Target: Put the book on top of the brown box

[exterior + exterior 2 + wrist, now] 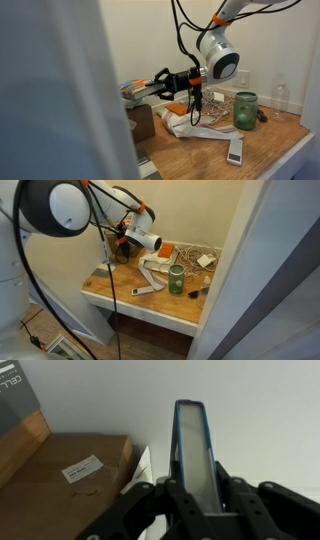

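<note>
In an exterior view a wooden table (285,140) fills the lower right of the frame against a plain white wall, and a blurred pale panel (55,90) covers the whole left side. The arm comes down from the upper right and reaches leftward, with the gripper (155,84) at centre left clamped on the book (133,91). The book hangs just above the brown box (142,122), which stands at the table's left end. Right of centre stands a green glass jar (245,110); I cannot tell what is in it. A grey remote-like bar (235,150) lies near the front edge, and crumpled white sheets (195,127) lie between it and the box. In an exterior view from higher up, the same table (110,280) sits mid-frame inside a white alcove, with a pale blurred panel (275,280) at right. The jar (176,278) stands near the middle and the grey bar (142,290) lies left of it. The arm's bulk fills the upper left, and book and box are too hidden there to make out. Only the wrist view shows the grip closely: the gripper (197,490) rises from the bottom edge, its fingers (232,488) pressed on either face of the book (192,440), which stands upright, seen edge-on as a thin blue strip against the white wall. The brown box (60,495) lies lower left, a white label (82,468) on its top, and a dark item with white lettering (15,400) sits in the upper left corner.
</note>
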Tool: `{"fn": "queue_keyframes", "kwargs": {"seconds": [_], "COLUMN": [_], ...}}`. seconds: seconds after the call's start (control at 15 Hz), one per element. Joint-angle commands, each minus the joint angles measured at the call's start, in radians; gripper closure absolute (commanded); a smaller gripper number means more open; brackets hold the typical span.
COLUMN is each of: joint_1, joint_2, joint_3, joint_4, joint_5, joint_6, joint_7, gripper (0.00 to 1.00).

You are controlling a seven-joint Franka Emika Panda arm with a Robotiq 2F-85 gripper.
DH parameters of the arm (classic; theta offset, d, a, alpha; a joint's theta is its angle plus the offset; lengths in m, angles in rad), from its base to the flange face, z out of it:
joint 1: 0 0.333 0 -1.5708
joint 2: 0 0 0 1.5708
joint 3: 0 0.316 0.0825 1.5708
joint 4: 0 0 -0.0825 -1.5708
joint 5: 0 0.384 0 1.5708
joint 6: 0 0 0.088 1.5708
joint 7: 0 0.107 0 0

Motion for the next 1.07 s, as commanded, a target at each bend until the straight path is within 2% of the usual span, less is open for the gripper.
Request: {"fn": "queue_keyframes", "kwargs": {"seconds": [0.0, 0.47, 1.0], "joint_1": [0.020, 0.049, 0.077], "joint_2": [0.080, 0.197, 0.261], "joint_3": [0.019, 0.055, 0.066], "joint_4": [0.142, 0.300, 0.366], "joint_5": [0.053, 0.126, 0.112], "joint_6": [0.042, 0.132, 0.173], "joint_7": [0.053, 0.102, 0.161], "gripper": [0.91, 0.91, 0.91]}}
